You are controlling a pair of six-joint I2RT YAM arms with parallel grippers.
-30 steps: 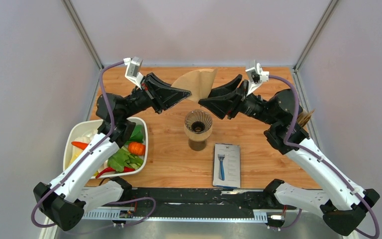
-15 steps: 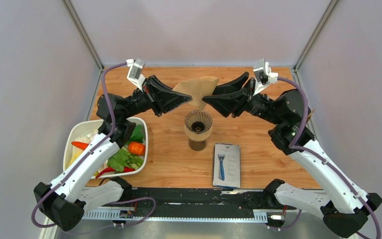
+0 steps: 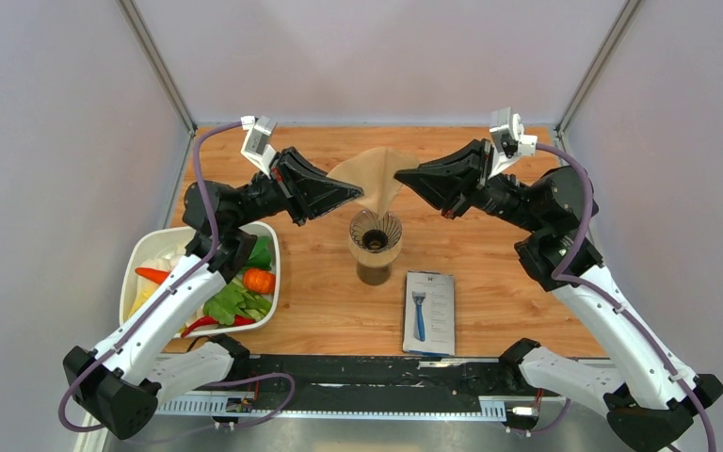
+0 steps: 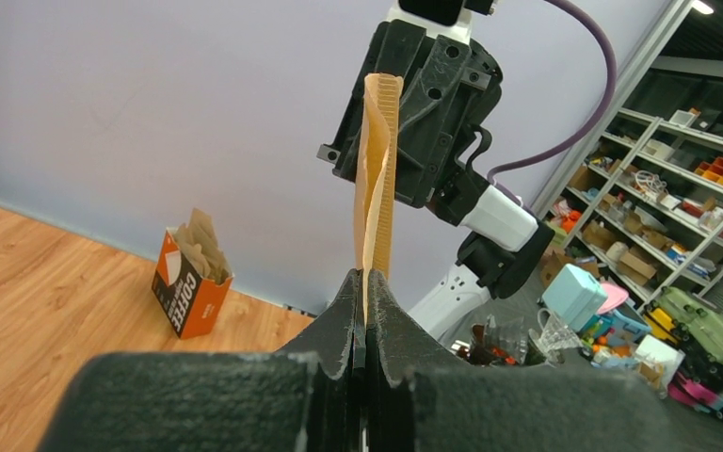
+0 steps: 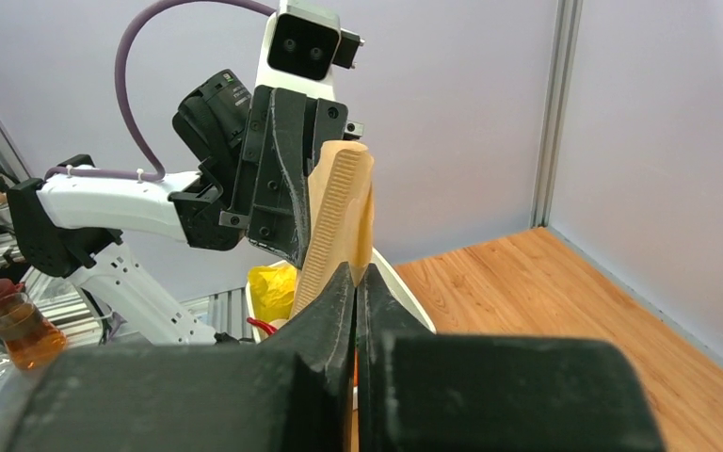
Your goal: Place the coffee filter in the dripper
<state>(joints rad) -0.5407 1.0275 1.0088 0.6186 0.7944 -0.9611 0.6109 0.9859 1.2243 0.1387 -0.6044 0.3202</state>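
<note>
Aloft, nearly flat: coffee filter (image 3: 374, 181), 12 o'clock of dripper (image 3: 376, 235). Opposite edges clenched by left pincer (image 3: 356, 193) and right pincer (image 3: 402, 173). Best: open cone gently, centre tip over hole, lower evenly.

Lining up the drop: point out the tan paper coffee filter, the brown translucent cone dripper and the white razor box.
tan paper coffee filter (image 3: 374, 179): top view, its flat middle.
brown translucent cone dripper (image 3: 363, 229): top view, ribbed inner wall.
white razor box (image 3: 430, 312): top view, centre of its face.
</note>
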